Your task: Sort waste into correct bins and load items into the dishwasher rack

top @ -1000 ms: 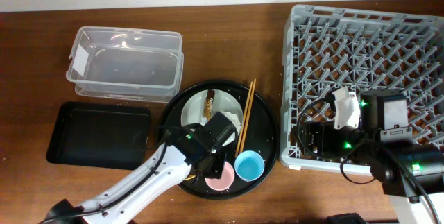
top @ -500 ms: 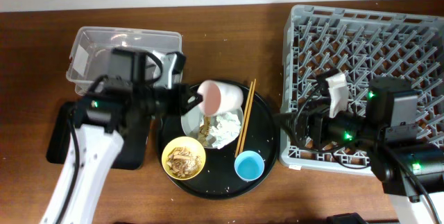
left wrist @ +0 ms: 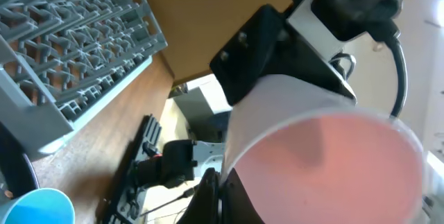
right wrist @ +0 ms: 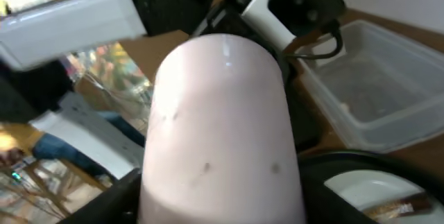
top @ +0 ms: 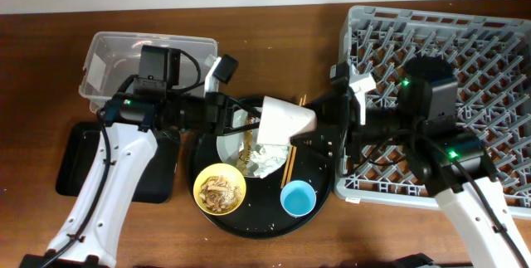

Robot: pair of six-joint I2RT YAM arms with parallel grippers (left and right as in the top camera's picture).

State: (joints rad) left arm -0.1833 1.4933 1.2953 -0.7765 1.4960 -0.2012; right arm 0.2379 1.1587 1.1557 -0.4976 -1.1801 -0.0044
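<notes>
The pink cup [top: 286,119] lies on its side in the air above the round black tray [top: 319,177]. My left gripper [top: 249,119] is shut on its rim, and the pink inside shows in the left wrist view [left wrist: 326,161]. My right gripper [top: 319,127] is closing round its base, a finger against each side [right wrist: 222,134]. On the tray are the white plate [top: 228,139] with the crumpled napkin [top: 267,158], the yellow bowl [top: 220,189] of brown scraps, the blue cup [top: 297,197] and the chopsticks [top: 290,156].
The grey dishwasher rack [top: 448,44] fills the right side. The clear tub [top: 108,69] stands at the back left, with the shallow black tray [top: 79,160] in front of it. Both arms meet at the cup above the round tray.
The left gripper lifted the pink cup off the tray and swung it right. The right arm came left from over the rack and is closing round the cup's base.
</notes>
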